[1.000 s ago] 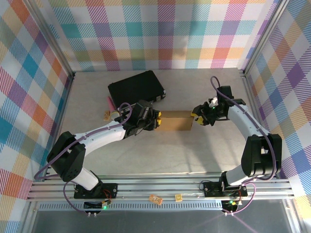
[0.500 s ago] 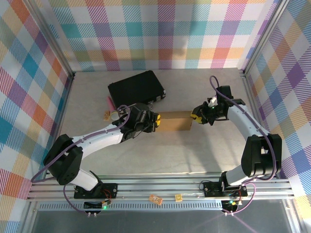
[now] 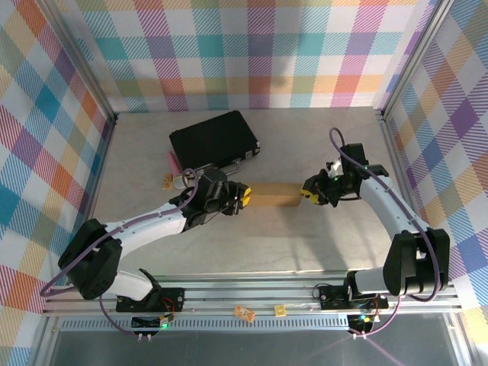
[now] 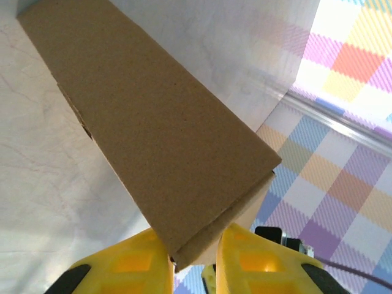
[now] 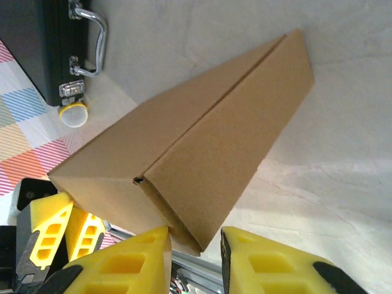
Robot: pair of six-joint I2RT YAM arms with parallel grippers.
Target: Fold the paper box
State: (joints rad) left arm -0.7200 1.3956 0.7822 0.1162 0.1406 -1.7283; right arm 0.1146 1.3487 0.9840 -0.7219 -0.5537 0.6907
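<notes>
Folded shut, the paper box (image 3: 273, 195) spans between the pincers: the left pincer (image 3: 243, 195) clamps one end, the right pincer (image 3: 306, 192) the other. This is likely the closing step; next, lower it onto the desk (image 3: 305, 244) and let go.

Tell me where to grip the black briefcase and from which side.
Grip the metal handle on the near edge of the black briefcase, facing the paper box. It arches off the edge, leaving a gap for a finger. Come from the near side, low: the case lies flat.
</notes>
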